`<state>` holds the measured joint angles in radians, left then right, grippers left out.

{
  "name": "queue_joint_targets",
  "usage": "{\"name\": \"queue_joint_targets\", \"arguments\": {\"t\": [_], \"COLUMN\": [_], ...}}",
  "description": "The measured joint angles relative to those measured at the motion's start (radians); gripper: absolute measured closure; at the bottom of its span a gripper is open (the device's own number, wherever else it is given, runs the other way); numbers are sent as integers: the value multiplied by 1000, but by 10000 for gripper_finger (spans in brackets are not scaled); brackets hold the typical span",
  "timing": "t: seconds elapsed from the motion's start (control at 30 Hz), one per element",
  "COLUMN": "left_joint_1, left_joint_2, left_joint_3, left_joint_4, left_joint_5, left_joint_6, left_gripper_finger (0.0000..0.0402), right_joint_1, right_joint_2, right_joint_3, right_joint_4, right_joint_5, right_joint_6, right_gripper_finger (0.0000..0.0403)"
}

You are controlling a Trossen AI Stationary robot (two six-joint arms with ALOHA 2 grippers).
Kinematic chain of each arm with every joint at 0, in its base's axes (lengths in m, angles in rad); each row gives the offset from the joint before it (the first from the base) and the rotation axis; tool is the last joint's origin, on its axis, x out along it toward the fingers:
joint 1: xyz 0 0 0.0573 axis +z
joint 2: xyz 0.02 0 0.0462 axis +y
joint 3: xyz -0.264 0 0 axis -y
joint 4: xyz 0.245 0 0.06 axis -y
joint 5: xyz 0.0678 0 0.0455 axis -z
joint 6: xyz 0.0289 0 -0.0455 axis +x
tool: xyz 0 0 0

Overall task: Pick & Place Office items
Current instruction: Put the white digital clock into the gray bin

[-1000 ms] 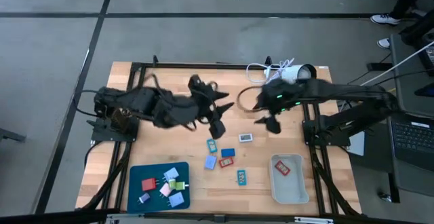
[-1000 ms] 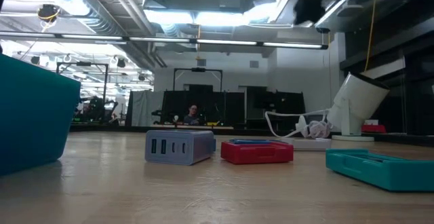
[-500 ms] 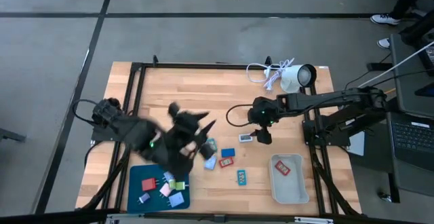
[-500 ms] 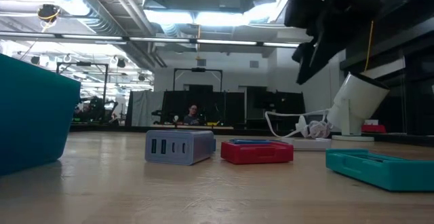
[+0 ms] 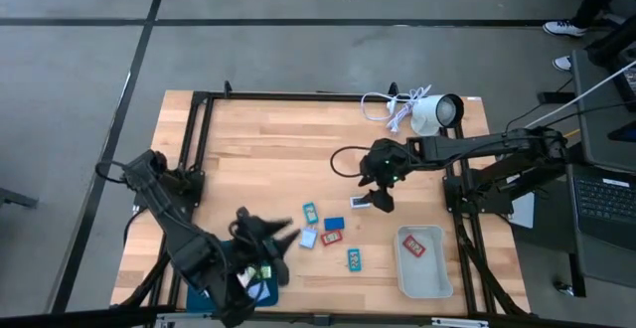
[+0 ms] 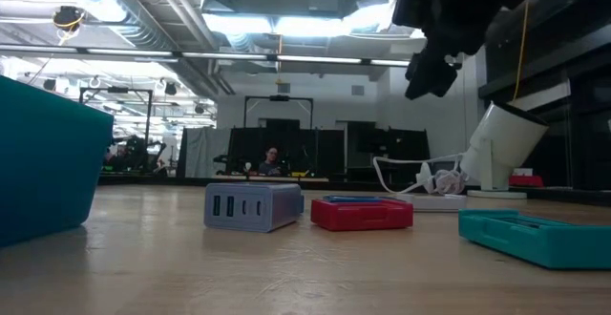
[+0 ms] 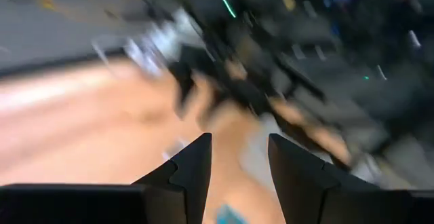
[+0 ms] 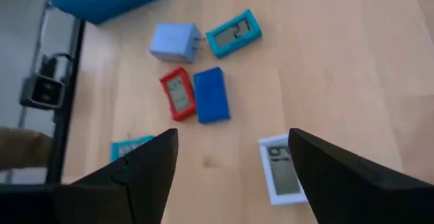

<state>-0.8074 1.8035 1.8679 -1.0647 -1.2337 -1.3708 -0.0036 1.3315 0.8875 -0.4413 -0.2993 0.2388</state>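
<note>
The office items lie on the wooden table near its middle: a white piece (image 5: 360, 202), a blue one (image 5: 334, 224), a red one (image 5: 331, 237), two teal ones (image 5: 309, 212) (image 5: 354, 258) and a pale blue adapter (image 5: 307, 237). My right gripper (image 5: 376, 199) hangs open above the white piece (image 8: 281, 170), touching nothing. Its wrist view also shows the blue piece (image 8: 211, 95), the red piece (image 8: 178, 94) and the adapter (image 8: 175, 41). My left gripper (image 5: 278, 234) is open (image 7: 237, 163) over the blue tray (image 5: 204, 268), which holds several more pieces. Another red piece (image 5: 415, 246) lies in the grey tray (image 5: 425, 280).
A white lamp (image 5: 437, 111) with its coiled cord (image 5: 388, 104) sits at the table's far right corner. A black frame (image 5: 199, 149) runs around the table edges. The low view shows the adapter (image 6: 253, 205), the red piece (image 6: 361, 212) and a teal piece (image 6: 535, 237).
My left arm has swung fast from the table's middle toward the near left, and its gripper now sits over the blue tray. My right gripper has moved toward the near edge and come over the white piece. The items on the table have kept still.
</note>
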Motion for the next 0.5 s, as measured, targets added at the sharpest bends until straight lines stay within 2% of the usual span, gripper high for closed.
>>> {"name": "queue_joint_targets", "arguments": {"t": [0.1,0.2,0.27,0.4,0.5], "left_joint_1": [16,70,115,196,250], "left_joint_2": [-7,-25,-27,-30,-44], "left_joint_3": [-35,-88,-126,-188,-281], "left_joint_4": [237,587,782,845,922], "left_joint_5": [230,446,579,784,907], "left_joint_6": [230,513,645,750,788], "left_gripper_finger": [267,282,296,315,320], "right_joint_1": [0,0,0,0,0], "right_joint_2": [0,0,0,0,0], "right_joint_3": [21,62,95,155,172], "right_joint_4": [-1,0,-2,-14,-67], "right_joint_5": [-7,-6,9,55,111], "right_joint_6": [25,42,45,45,51], "right_gripper_finger": [119,119,119,119,119]}}
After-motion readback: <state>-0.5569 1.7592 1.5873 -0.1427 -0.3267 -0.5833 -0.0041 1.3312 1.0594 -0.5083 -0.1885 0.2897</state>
